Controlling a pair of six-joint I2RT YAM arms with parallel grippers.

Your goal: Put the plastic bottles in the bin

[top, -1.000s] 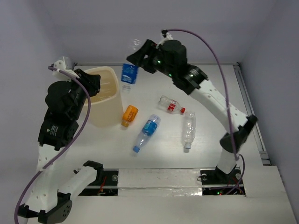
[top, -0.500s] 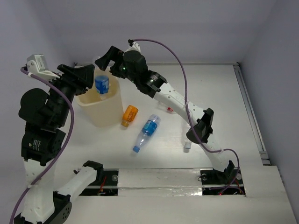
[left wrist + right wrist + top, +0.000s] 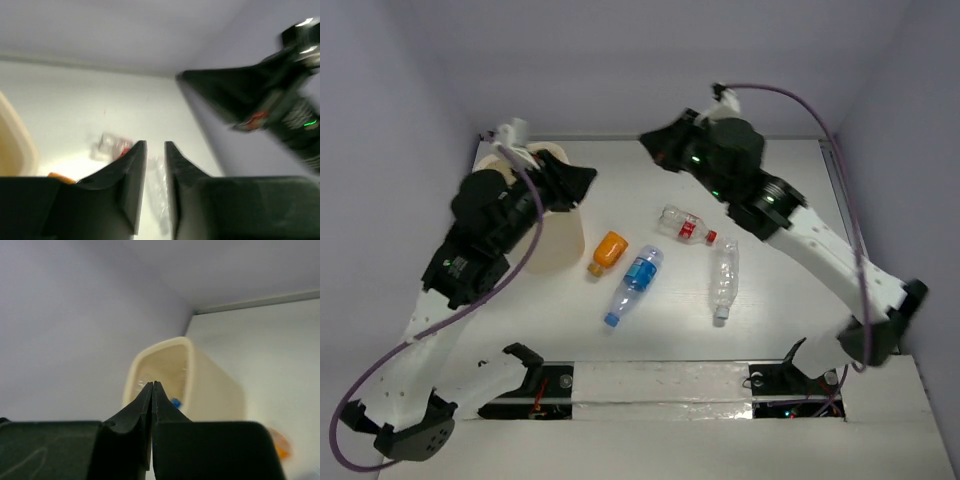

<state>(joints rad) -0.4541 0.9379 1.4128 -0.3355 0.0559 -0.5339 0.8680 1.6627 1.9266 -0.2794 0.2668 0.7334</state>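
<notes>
The cream bin (image 3: 563,240) stands at the left, mostly hidden under my left arm. My left gripper (image 3: 582,180) hovers over its right rim, its jaws (image 3: 155,145) a little apart and holding nothing. My right gripper (image 3: 650,140) hangs at the back, shut and empty (image 3: 152,384), pointing at the bin (image 3: 210,385). A blue cap (image 3: 175,402) shows inside the bin. On the table lie an orange bottle (image 3: 607,251), a blue-labelled bottle (image 3: 635,283), a red-labelled bottle (image 3: 687,227) and a clear bottle (image 3: 723,280).
The back wall runs close behind both grippers, and a side wall stands left of the bin. A metal rail (image 3: 855,230) borders the table's right edge. My right arm (image 3: 270,95) crosses the left wrist view at upper right.
My right gripper let go of another blue-labelled bottle over the bin, shut, and swung back to the right. My left arm leaned right, over the bin.
</notes>
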